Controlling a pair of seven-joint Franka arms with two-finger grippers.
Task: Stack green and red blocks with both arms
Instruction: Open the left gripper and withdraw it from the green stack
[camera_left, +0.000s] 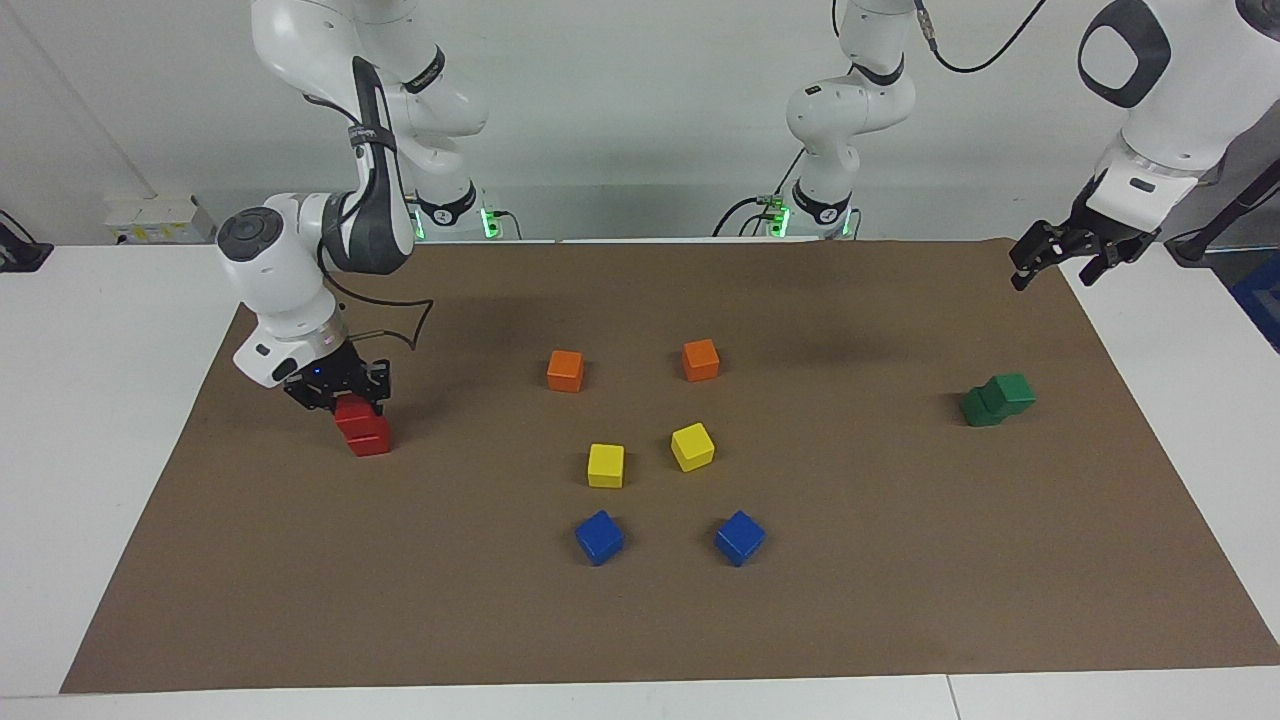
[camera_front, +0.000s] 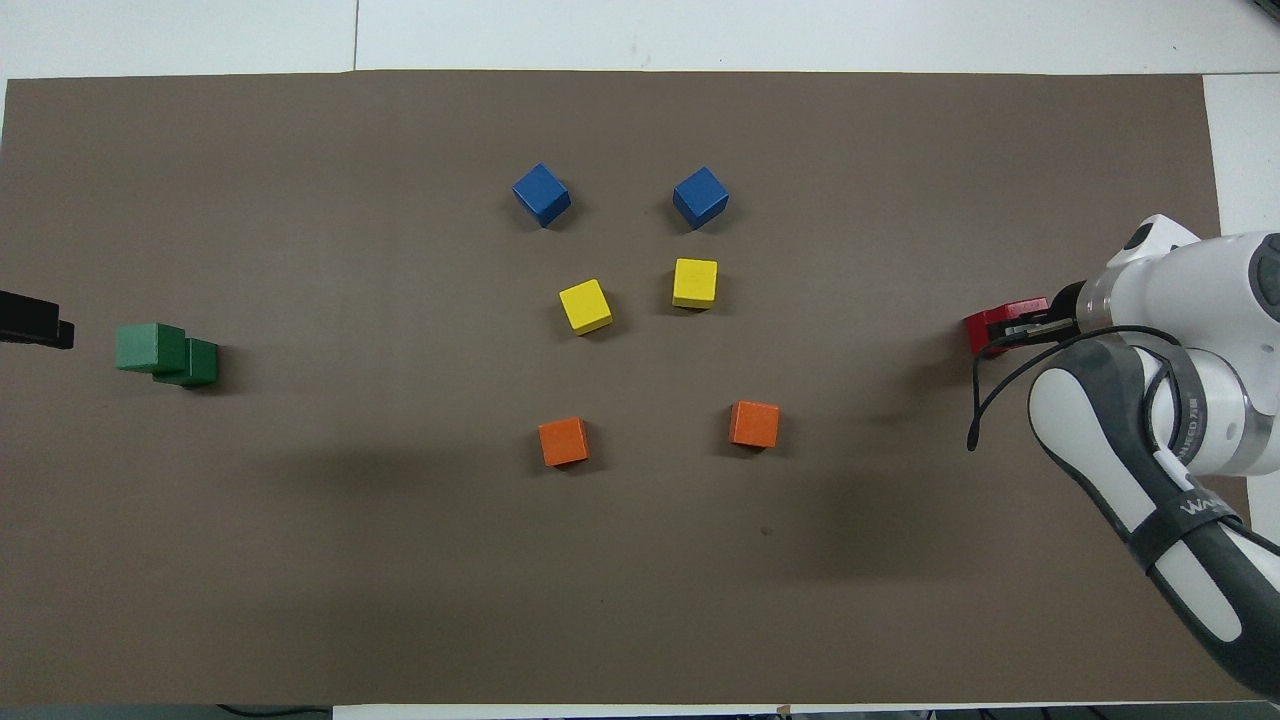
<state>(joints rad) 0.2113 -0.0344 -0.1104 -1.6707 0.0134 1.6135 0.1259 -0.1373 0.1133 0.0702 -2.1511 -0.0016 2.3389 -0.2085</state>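
Two dark green blocks stand as an offset stack at the left arm's end of the mat, the upper one (camera_left: 1014, 391) (camera_front: 150, 347) resting partly on the lower one (camera_left: 980, 408) (camera_front: 200, 363). My left gripper (camera_left: 1052, 268) (camera_front: 45, 328) is open and empty, raised over the mat's edge clear of that stack. Two bright red blocks are stacked at the right arm's end, the upper one (camera_left: 352, 414) (camera_front: 990, 330) on the lower one (camera_left: 371, 441). My right gripper (camera_left: 336, 392) is low on the stack, its fingers closed around the upper red block.
On the brown mat (camera_left: 900, 560) in the middle lie two orange cubes (camera_left: 565, 371) (camera_left: 700, 360), two yellow cubes (camera_left: 605, 466) (camera_left: 692, 447) and two blue cubes (camera_left: 599, 537) (camera_left: 739, 538). White tabletop surrounds the mat.
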